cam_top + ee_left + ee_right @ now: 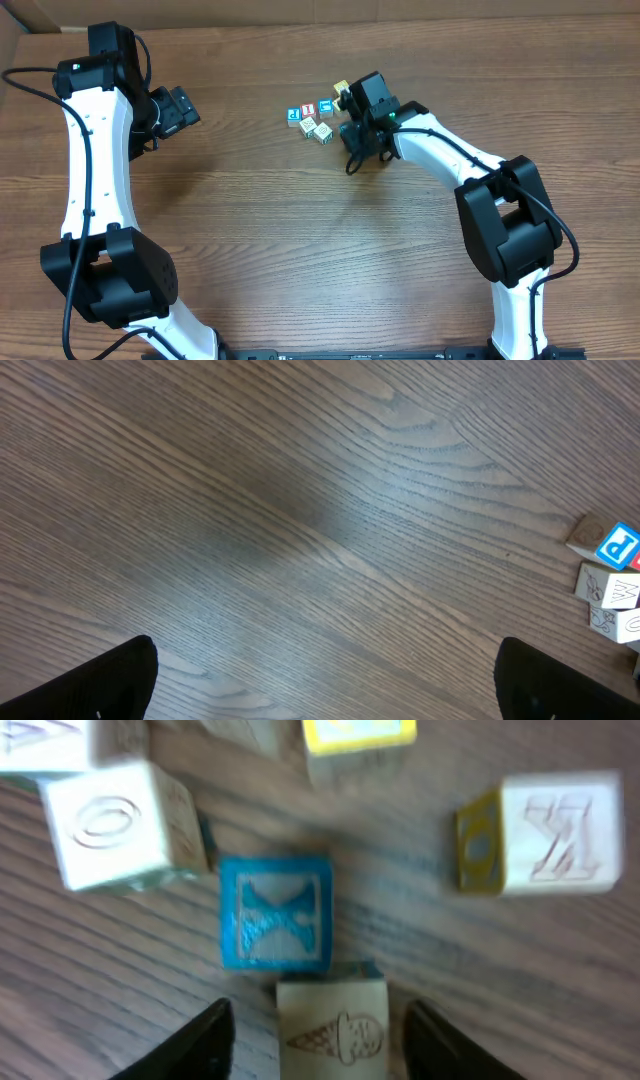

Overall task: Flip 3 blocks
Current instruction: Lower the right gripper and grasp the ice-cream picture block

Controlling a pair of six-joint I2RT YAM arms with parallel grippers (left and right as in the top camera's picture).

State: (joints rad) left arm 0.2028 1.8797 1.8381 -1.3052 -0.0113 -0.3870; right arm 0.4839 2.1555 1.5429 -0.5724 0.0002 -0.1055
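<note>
In the right wrist view a cream block with an ice-cream drawing (332, 1030) stands between the fingertips of my right gripper (325, 1045), with a narrow gap on each side. Just beyond it, touching it, sits the blue block with the X (275, 912). A cream block marked O (120, 825) lies to the left. From overhead the right gripper (348, 128) hangs at the right end of the cluster, next to the blue X block (326, 106), and hides the ice-cream block. My left gripper (183, 108) hovers far to the left, open and empty (325, 700).
A cream block marked K with a yellow side (545, 830) lies right of the X block, and a yellow-faced block (358, 732) lies further off. Overhead, a blue P block (294, 115) and a red-faced block (309, 110) sit at the cluster's left.
</note>
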